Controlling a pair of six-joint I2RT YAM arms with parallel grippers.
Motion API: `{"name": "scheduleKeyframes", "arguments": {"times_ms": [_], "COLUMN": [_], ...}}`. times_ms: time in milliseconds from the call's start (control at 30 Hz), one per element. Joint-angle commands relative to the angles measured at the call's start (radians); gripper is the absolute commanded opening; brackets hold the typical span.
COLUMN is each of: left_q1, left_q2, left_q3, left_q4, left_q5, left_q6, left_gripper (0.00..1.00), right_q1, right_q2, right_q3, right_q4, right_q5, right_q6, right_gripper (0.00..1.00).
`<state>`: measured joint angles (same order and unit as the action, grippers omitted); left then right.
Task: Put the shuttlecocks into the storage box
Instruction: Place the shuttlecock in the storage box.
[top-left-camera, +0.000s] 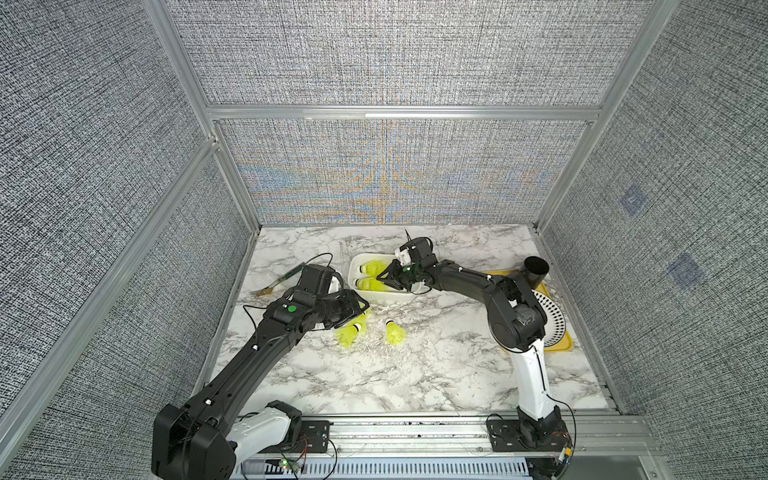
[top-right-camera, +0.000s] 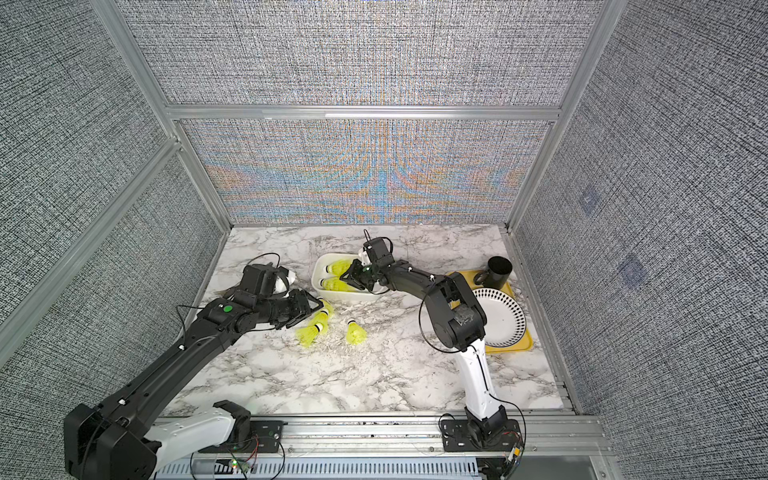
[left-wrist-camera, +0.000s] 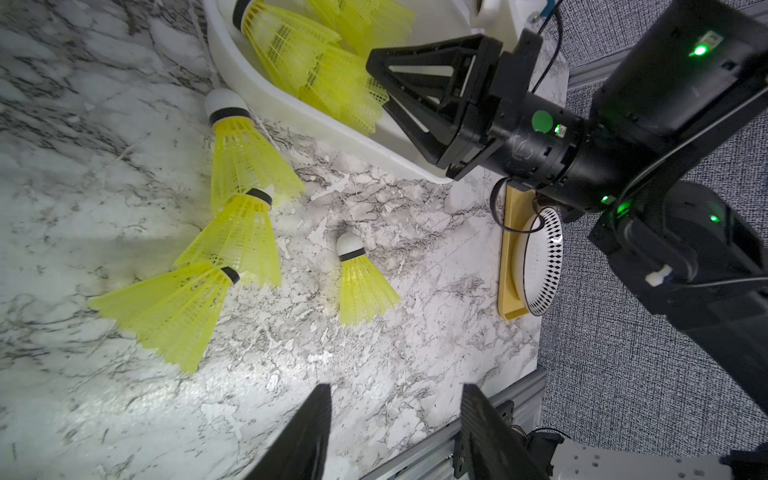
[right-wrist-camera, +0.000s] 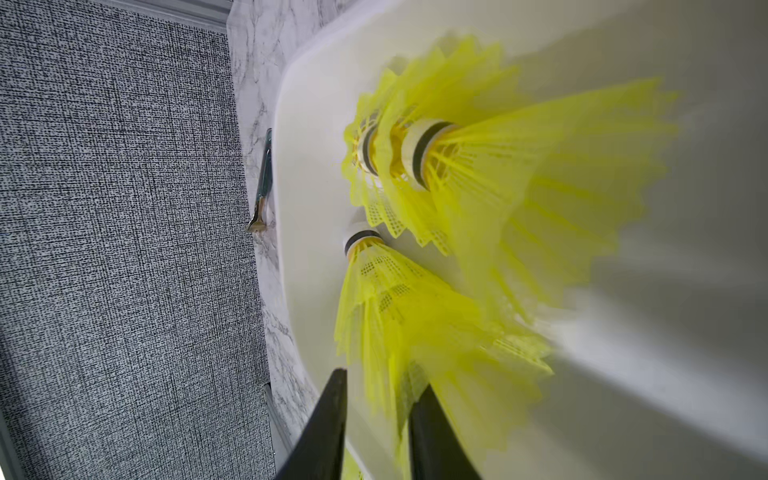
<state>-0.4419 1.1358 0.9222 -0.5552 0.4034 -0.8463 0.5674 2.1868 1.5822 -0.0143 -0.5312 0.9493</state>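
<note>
We count at least three shuttlecocks (right-wrist-camera: 478, 166) in box (right-wrist-camera: 316, 166); four remaining on table (top-left-camera: 415, 374), centre of both top views. Right tool (right-wrist-camera: 380, 386) narrowly spread over box; left tool (left-wrist-camera: 397, 388) spread, empty.

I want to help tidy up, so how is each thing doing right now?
storage box: upright, holding several shuttlecocks.
lone shuttlecock: lying on table, outside box.
three shuttlecocks: on table, overlapping in a row.
right gripper: jaws parted over box.
left gripper: open, empty, above table.
black mug: upright on yellow tray.
plate: resting on tray.
fork: lying on table.
</note>
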Motion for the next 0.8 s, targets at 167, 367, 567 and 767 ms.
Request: {"name": "scheduleKeyframes", "arguments": {"times_ms": [167, 367, 567, 767], "left_q1": [0.000, -0.001, -0.002, -0.002], "left_q2": [-0.019, -0.034, -0.049, -0.054], "left_q3": [-0.014, -0.022, -0.041, -0.044], "left_q4": [0.004, 0.008, 0.020, 0.023], "left_q5": [0.005, 0.000, -0.003, -0.005], "left_q6": [-0.008, -0.010, -0.016, -0.021], "left_gripper": [0.53, 0.53, 0.53, 0.54], "right_q1": [0.003, 0.003, 0.003, 0.002], "right_q2": [-0.040, -0.055, -0.055, -0.035], "right_q3": [0.021, 0.016, -0.001, 0.006], "right_q4": [-0.060, -0.100, -0.131, -0.163], "right_q5": [0.025, 0.017, 0.023, 0.033], "right_q6": [-0.038, -0.055, -0.076, -0.087], "right_gripper": [0.31, 0.34, 0.34, 0.20]}}
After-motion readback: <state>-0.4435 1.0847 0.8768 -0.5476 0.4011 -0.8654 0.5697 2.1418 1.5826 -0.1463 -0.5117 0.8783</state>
